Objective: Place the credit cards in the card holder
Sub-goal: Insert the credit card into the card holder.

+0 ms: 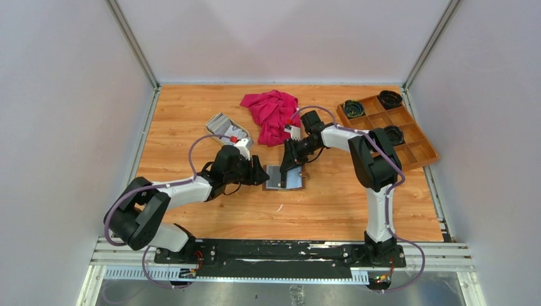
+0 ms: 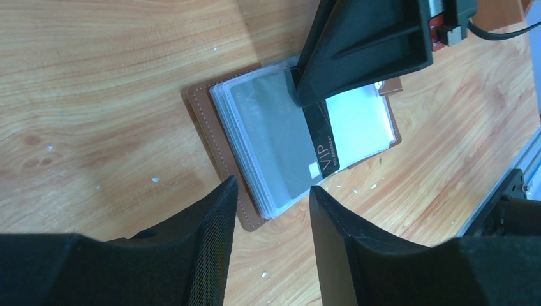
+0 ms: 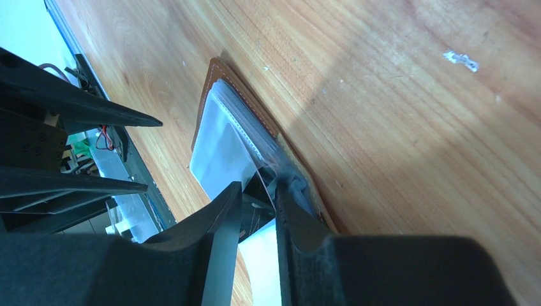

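Note:
The brown card holder [image 1: 292,183] lies open on the table, its clear sleeves facing up [image 2: 207,121]. A grey and black credit card [image 2: 281,137] marked VIP sits partly inside the top sleeve. My right gripper [image 1: 285,167] stands over the holder's middle. In the right wrist view [image 3: 258,189] its jaws are slightly apart, and the card's thin edge [image 3: 255,213] stands loose in the gap. My left gripper [image 2: 273,188] is open just off the holder's near corner, with nothing between its fingers. More credit cards [image 1: 220,123] lie stacked at the back left.
A crumpled red cloth [image 1: 271,113] lies behind the holder. At the back right, a wooden compartment tray [image 1: 408,143] holds dark round objects. The two arms meet closely over the holder. Small white specks dot the wooden table [image 1: 332,210].

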`<action>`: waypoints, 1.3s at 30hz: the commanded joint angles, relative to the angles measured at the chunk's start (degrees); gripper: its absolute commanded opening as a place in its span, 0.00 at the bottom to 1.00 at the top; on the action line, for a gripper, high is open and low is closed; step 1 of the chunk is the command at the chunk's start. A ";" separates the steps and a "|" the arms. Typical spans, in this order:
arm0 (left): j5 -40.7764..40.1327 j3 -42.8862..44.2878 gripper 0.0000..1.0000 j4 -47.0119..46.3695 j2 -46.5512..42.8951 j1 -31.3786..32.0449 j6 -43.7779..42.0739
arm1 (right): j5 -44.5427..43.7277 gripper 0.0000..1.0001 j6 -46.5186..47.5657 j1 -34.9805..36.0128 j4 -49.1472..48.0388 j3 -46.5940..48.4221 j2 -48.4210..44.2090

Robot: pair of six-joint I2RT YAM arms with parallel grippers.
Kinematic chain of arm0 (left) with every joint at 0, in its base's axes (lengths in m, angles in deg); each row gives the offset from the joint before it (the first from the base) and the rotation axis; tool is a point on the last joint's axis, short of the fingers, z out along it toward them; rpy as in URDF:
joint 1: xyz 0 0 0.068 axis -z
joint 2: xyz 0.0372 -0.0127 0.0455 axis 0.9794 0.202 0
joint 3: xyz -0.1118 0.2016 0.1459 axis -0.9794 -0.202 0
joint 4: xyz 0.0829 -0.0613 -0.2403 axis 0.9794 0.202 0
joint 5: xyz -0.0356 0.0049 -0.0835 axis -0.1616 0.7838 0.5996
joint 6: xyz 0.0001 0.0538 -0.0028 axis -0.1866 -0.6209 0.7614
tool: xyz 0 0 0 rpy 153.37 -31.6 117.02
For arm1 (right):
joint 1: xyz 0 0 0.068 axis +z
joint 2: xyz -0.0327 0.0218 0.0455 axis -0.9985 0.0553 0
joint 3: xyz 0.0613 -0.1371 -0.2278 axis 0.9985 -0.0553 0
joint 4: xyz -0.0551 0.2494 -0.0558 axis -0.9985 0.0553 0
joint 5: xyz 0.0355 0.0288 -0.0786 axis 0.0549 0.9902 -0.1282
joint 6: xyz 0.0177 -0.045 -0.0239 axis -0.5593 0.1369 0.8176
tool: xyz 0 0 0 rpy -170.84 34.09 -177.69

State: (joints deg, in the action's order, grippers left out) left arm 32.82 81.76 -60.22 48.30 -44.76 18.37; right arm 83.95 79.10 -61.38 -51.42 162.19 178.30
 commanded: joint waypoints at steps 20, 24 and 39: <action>-4.91 4.52 0.44 3.95 -6.18 10.31 5.93 | -2.20 0.32 1.61 0.98 2.82 0.52 1.10; -6.60 8.79 0.44 3.88 -0.38 13.72 5.98 | -2.11 0.32 1.60 0.91 2.81 0.51 0.97; -20.93 15.43 0.45 3.86 11.10 20.17 9.32 | -1.90 0.32 1.24 0.91 2.82 0.43 0.60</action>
State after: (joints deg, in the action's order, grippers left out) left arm 18.09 95.46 -56.17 58.05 -25.68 26.72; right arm 83.97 79.17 -61.35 -51.07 162.36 178.30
